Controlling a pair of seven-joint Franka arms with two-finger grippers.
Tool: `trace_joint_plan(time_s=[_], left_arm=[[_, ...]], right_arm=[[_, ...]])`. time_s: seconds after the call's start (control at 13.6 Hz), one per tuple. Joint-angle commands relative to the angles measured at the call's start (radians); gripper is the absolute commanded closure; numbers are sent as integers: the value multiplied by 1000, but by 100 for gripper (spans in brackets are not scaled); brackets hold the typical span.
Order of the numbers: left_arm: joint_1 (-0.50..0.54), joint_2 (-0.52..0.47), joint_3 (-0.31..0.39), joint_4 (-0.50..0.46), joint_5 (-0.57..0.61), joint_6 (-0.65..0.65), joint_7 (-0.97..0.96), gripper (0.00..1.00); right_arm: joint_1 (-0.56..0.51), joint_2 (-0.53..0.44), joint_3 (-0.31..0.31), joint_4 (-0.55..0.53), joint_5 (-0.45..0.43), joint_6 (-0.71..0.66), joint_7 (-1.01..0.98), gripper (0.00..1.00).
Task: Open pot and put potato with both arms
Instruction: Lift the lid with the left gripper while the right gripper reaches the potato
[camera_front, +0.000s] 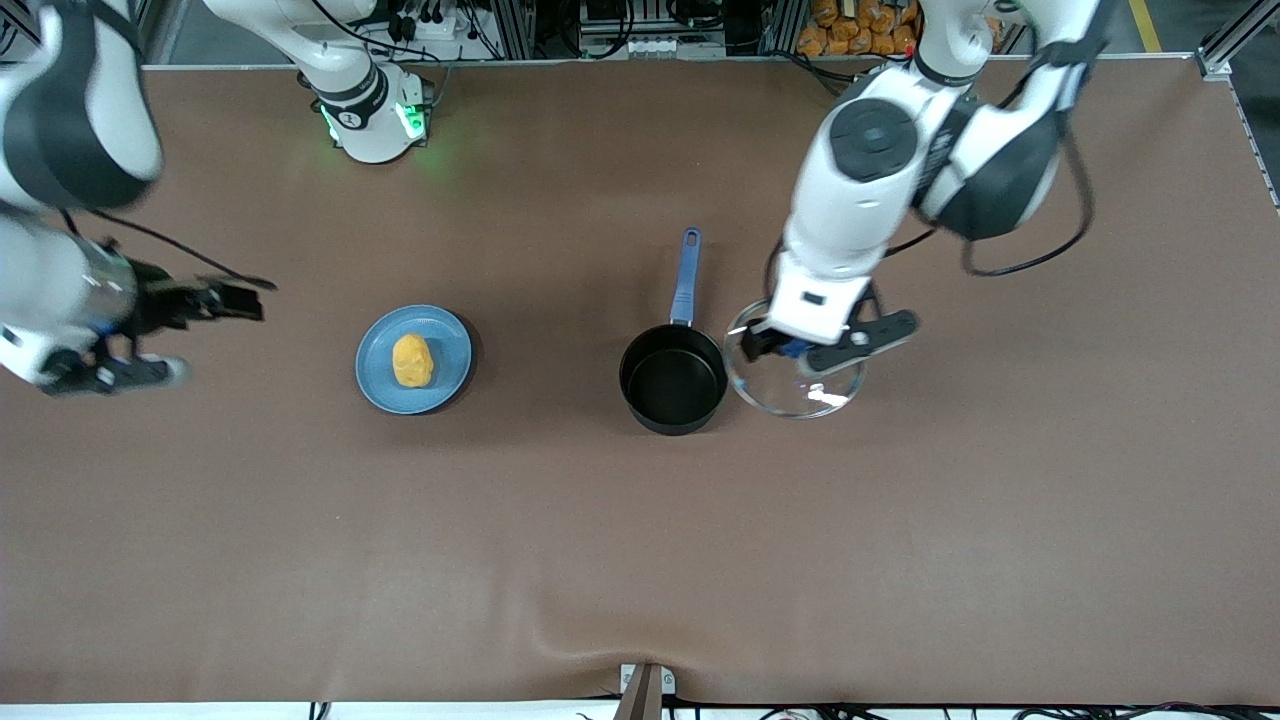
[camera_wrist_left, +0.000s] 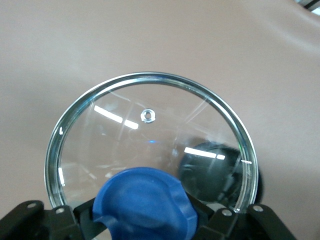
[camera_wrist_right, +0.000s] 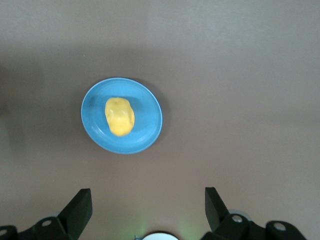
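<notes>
**Lid off, potato on plate**

The left gripper (camera_front: 790, 350) is clamped on the lid's (camera_front: 800, 395) blue knob (camera_wrist_left: 145, 205), just beside the open pot (camera_front: 673, 377). The potato (camera_front: 412, 360) lies on a blue plate (camera_front: 450, 345), toward the right arm's end from the pot. The right gripper (camera_wrist_right: 147, 210), fingers apart, moves high beside the plate.

Brown table (camera_front: 640, 560) – aluminium frame rails (camera_front: 520, 25), orange bags (camera_front: 860, 25) along top edge

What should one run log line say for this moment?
pot: open, empty | lid: held by left gripper | potato: on plate | right gripper: open, moving
</notes>
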Motion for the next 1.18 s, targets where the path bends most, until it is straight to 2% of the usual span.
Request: trace_joint_plan(time_s=[0.0,0.15,0.37,0.52,0.81,1.1], left_arm=[[107,-123,-11,-64,-49,-69,168,80],[202,-175,-11,-96,-88,-85,307,80],[308,-206,-11,-123,-106,-89,490,80],[329,-198,-11,-123,-106,-89,547,80],[327,-93,-9,-130,-115,-18,550,80],[329,9,-8,-164,-117,82,557,80]], right_arm=[[12,7,0,-70,47,105,8,0],[20,-36,0,-238,88,266,11,0],[64,-39,-2,-372,88,416,11,0],[95,-37,-2,-469,88,530,23,0],[175,-19,-2,-636,85,789,48,0],[199,1,-3,-699,81,851,48,0]])
